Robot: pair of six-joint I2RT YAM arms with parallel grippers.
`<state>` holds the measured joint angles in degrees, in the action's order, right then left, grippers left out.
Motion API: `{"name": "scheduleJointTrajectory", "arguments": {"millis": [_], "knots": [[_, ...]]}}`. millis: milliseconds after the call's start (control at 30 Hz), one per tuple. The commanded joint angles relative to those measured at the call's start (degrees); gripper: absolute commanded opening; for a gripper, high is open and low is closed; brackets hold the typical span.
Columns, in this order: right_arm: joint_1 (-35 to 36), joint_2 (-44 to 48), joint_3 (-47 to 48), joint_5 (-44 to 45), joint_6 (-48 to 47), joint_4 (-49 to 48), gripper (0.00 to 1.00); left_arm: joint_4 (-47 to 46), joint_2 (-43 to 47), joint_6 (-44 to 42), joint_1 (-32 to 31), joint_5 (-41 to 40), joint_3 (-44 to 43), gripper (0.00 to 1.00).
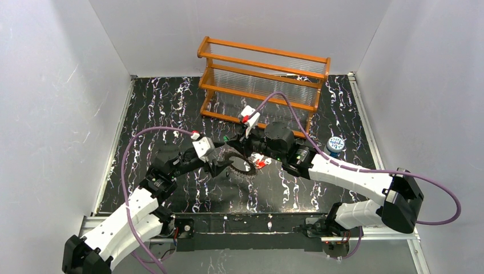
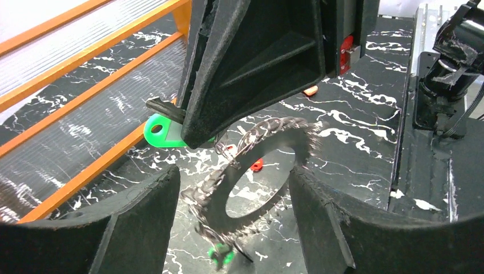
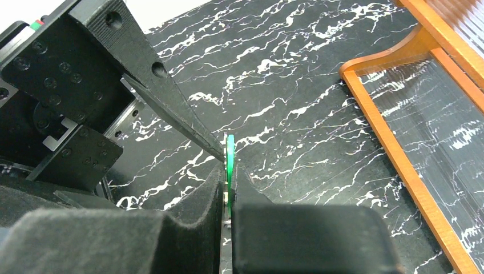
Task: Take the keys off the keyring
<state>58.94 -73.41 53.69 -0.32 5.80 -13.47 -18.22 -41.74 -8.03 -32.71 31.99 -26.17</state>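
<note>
Right pincer (image 3: 228,191) pinches green key (image 3: 230,151); left pincer (image 2: 234,177) straddles keyring (image 2: 220,191).

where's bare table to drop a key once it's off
Bare: back-left mat, left of the wooden rack; also the near strip between keyring and mounting plate. Crowded at centre, where left gripper and right gripper meet.

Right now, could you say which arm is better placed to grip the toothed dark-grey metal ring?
Left, probably: the open left hand straddles the toothed dark-grey metal ring; the right hand is shut on a green-headed key.

Black marbled table (image 1: 171,114), orange rack (image 1: 262,80)
</note>
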Motion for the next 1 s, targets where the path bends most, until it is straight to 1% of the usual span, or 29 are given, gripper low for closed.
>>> {"name": "scheduleJointTrajectory", "arguments": {"millis": [0,167,333,433,533,667,833,967], "knots": [[-0.1,2.6,0.1,-2.6,-0.5,-3.7,0.01,3.2,3.0,-4.3,-0.2,-0.1,-0.5,0.69],[-0.1,3.4,-1.4,-4.7,-1.3,-4.2,0.01,10.1,4.1,-9.9,0.1,0.3,-3.0,0.70],[-0.1,3.6,-2.0,-6.5,-2.8,-4.3,0.01,11.2,2.6,-11.7,0.7,1.6,-4.2,0.69],[-0.1,3.7,-2.5,-8.4,-3.3,-5.1,0.01,10.0,1.2,-10.6,1.7,3.9,-4.6,0.66],[-0.1,4.1,-3.4,-10.2,-3.4,-6.6,0.01,7.8,-0.4,-8.5,2.4,7.5,-4.4,0.61],[-0.1,5.1,-4.9,-11.5,-3.5,-8.5,0.01,6.1,-1.4,-6.6,2.4,9.7,-4.0,0.51],[-0.1,5.8,-5.6,-12.4,-3.5,-9.0,0.01,3.0,-2.9,-3.9,2.4,13.7,-3.1,0.43],[-0.1,6.7,-6.2,-13.2,-3.0,-9.9,0.01,3.0,-3.3,-3.7,2.4,14.6,-2.9,0.40]]}}
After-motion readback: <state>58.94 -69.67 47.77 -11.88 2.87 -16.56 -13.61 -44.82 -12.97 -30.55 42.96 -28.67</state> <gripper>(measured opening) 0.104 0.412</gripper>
